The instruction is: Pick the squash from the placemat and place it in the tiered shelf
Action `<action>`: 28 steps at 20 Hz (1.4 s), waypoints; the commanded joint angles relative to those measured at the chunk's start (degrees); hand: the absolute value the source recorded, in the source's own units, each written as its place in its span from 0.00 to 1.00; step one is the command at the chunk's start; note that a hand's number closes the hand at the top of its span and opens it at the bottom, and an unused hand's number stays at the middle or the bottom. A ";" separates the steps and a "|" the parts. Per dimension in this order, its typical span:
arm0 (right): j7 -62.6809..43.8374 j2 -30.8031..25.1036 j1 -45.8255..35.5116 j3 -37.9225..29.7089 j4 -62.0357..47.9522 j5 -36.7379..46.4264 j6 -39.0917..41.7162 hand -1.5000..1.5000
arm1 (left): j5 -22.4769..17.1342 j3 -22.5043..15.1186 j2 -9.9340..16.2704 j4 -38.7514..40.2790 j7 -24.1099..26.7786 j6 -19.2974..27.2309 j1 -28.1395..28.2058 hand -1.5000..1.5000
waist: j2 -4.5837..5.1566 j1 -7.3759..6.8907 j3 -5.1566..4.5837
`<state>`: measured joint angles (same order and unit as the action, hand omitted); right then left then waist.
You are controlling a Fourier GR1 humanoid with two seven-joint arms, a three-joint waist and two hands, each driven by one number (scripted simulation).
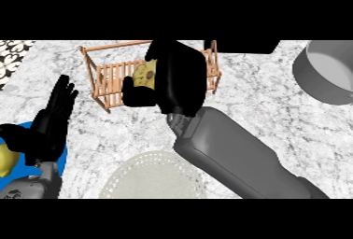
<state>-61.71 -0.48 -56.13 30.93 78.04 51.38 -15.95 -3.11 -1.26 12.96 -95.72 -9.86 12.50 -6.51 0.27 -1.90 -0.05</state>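
Head view of a marble-patterned counter [276, 116]. The right hand [176, 74] extends from a grey forearm that crosses the view diagonally from the lower right, and it sits over the wooden tiered shelf [103, 77] at the upper centre. Its fingers and thumb are curled round the squash [144, 73], a yellowish, speckled object of which only a small part shows between the thumb and the palm. The squash lies over the slatted rack of the shelf; whether it touches the slats cannot be told, since the hand hides most of it.

The round, pale, lace-edged placemat [148, 177] lies at the lower centre of the counter, well apart from the shelf and partly cut off by the bottom of the view.

The left hand [48, 123] shows at the left edge, open with fingers straight and pointing up, resting and holding nothing. Beneath it lies a blue plate [60, 161] carrying a yellow object [5, 158] at the view's left border. A grey pot [328, 70] stands at the upper right, and a dark object [248, 45] is cut off by the top edge beside it.
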 commanded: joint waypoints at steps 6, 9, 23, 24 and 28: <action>5.07 0.46 -3.62 0.01 -18.31 -5.00 -18.46 1.00 | -0.92 1.54 0.85 -1.11 -0.37 -2.02 0.65 0.50 | 0.07 -0.03 0.01; 6.69 0.46 -10.64 -1.62 -26.71 -9.12 -14.66 1.00 | -0.91 2.39 1.15 1.00 0.59 -2.78 0.06 0.50 | 0.15 -0.26 -0.01; 23.42 0.47 -12.64 -5.14 -36.49 -29.47 -27.37 0.00 | 1.30 1.05 -2.47 1.67 2.20 -0.91 -0.11 0.50 | 0.29 -0.27 0.02; 26.32 0.47 -13.21 -6.44 -36.85 -30.35 -26.84 0.00 | 0.80 0.63 -1.60 -1.00 1.87 -2.39 2.74 0.50 | 0.23 -0.42 0.03; 25.88 0.47 -14.84 -4.25 -34.02 -33.30 -32.86 0.00 | -0.39 1.82 0.34 -4.29 -0.90 -3.84 2.89 0.50 | 0.13 -1.26 0.03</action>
<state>-37.82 -0.10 -69.80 26.06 43.44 21.46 -43.88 -2.67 -0.17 11.87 -96.88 -9.71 10.08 -5.34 0.46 -2.51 -0.02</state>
